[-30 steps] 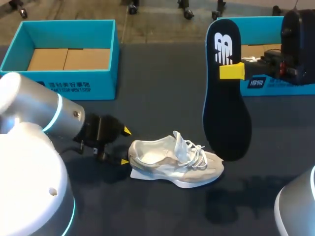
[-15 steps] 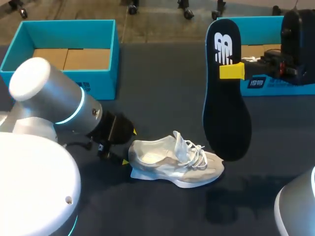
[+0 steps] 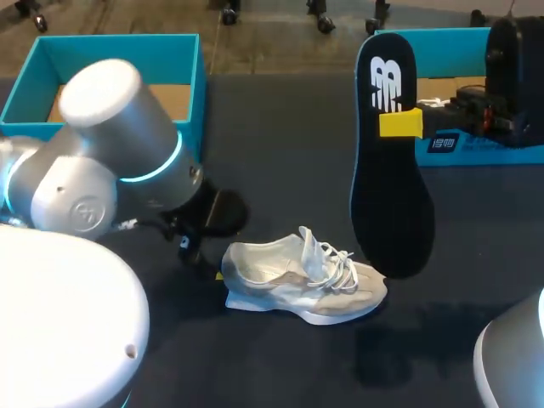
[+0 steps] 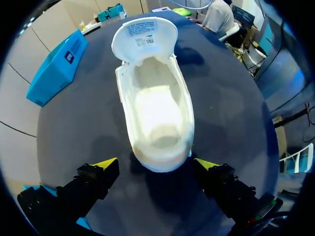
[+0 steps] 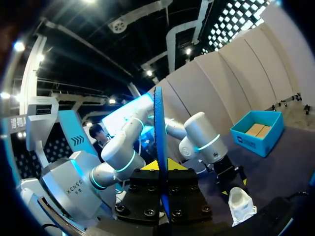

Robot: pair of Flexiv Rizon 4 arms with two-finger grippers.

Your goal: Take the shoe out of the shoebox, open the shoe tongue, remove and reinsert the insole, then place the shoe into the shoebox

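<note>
Left of centre: your left tool [image 4: 156,164] is standing apart, fingers flanking the heel of the shoe [image 4: 155,108], not gripping; likely lining up to steady it. Shoe is sitting on its sole on the worktop [image 3: 280,119], tongue folded forward, mouth gaping for the insole [image 3: 391,187]. Your right tool [image 3: 399,123] is clamping that insole, holding it upright in the air by its heel end. A box [image 3: 119,38] is waiting far left.

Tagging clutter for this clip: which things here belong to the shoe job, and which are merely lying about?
Job: shoe; insole, in right gripper; left gripper, open at heel; left teal box.
Lying about: right teal box, perhaps; which is the shoebox is unclear.
</note>
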